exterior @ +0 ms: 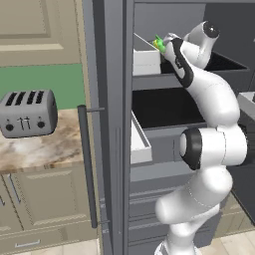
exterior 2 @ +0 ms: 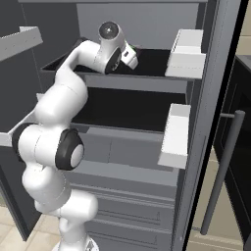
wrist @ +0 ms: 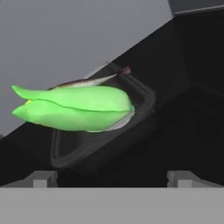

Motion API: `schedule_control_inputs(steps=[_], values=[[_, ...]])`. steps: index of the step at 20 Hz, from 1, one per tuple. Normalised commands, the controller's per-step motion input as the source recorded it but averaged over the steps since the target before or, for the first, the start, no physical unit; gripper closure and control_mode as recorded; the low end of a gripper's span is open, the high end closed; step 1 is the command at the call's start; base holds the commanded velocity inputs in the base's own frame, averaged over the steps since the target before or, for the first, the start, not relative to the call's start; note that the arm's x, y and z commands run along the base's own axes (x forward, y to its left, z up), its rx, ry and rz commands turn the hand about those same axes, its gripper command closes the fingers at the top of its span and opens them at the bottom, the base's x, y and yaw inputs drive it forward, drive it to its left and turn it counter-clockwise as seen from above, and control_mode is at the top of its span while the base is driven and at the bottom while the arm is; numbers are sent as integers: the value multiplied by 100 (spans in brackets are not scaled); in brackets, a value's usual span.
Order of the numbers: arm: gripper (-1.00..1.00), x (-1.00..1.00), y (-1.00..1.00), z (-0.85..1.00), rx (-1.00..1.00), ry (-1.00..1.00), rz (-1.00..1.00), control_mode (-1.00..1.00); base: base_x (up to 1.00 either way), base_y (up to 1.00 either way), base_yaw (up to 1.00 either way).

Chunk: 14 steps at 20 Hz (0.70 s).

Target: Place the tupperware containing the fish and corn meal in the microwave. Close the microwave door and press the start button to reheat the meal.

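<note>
Hand view shows the pincer (wrist: 112, 177) spread wide before the tupperware (wrist: 144, 103).

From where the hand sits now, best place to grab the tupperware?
Take the near rim of the tupperware, coming straight in from the pincer side. The corn husk overhangs the far-left edge, while the right and near walls lie bare and upright on the dark fridge shelf.

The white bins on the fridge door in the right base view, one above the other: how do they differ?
The upper bin sits level with the top shelf, where the gripper reaches in; the lower bin sits beside the empty dark shelf below. The upper bin looks squat and wide from here, the lower bin longer and narrower, stretching down the picture. Both are plain white boxes fixed to the open fridge door.
</note>
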Motion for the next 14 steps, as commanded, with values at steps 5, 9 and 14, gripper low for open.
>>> schedule_control_inputs(steps=[5, 9, 14], values=[[-100, 45, 0, 0, 0, 3, 0, -100, 0, 0, 0], [-100, 46, -2, 0, 0, 3, 0, -100, 0, 0, 0], [-100, 45, 0, 0, 0, 4, 0, -100, 0, 0, 0]])
